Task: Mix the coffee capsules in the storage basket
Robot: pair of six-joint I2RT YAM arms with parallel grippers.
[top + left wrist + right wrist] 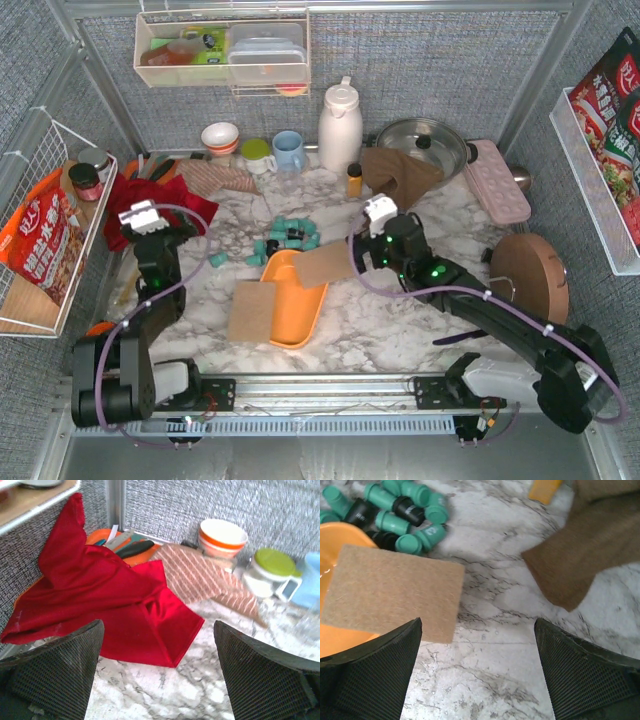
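Note:
The orange storage basket (293,305) lies mid-table, with a tan pad (326,264) over its far right corner and another tan pad (252,311) at its left edge. It shows in the right wrist view (332,535) at the left under the pad (395,592). The coffee capsules (288,236), teal and a few black, lie in a heap on the marble just beyond the basket, with a few loose ones (217,259) to the left. They show in the right wrist view (395,510) at top left. My right gripper (372,222) is open and empty to the right of the basket. My left gripper (142,219) is open and empty by the red cloth.
A red cloth (95,595), striped cloth (205,575), bowl (222,537) and cups stand at the back left. A white thermos (340,125), amber bottle (354,180), brown cloth (400,175), pot (425,140), pink tray (497,180) and wooden disc (530,277) lie on the right.

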